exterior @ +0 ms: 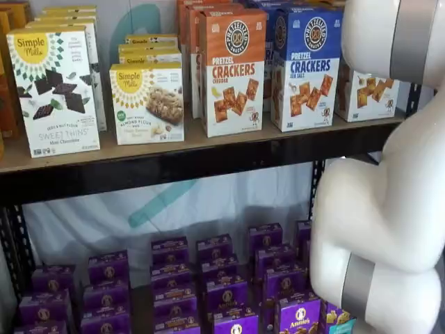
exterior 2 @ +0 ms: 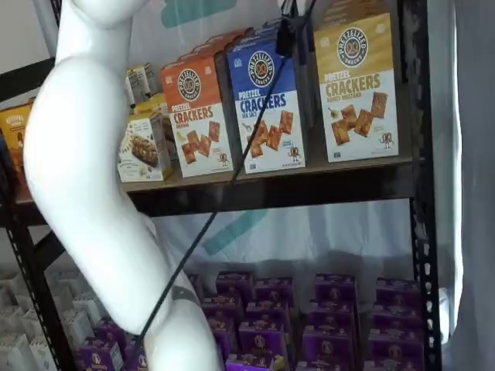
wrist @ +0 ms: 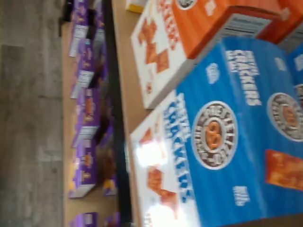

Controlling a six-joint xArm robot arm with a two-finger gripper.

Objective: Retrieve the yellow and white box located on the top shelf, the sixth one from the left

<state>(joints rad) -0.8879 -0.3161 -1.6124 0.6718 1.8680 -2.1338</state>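
On the top shelf (exterior 2: 309, 184), the yellow and white box (exterior 2: 357, 89) stands upright, face out, at three o'clock of the blue box (exterior 2: 267, 108), which I'd judge suits a frontal reach. The gripper (exterior 2: 285, 39) hangs at its ten o'clock, and its dark fingers don't show clearly enough to tell their spread.

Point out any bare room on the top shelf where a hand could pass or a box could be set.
On the top shelf, the widest gap lies between the almond flour box and the orange box. A bare strip of board runs in front of the boxes. The orange box, blue box and yellow and white box stand nearly side by side: crowded.
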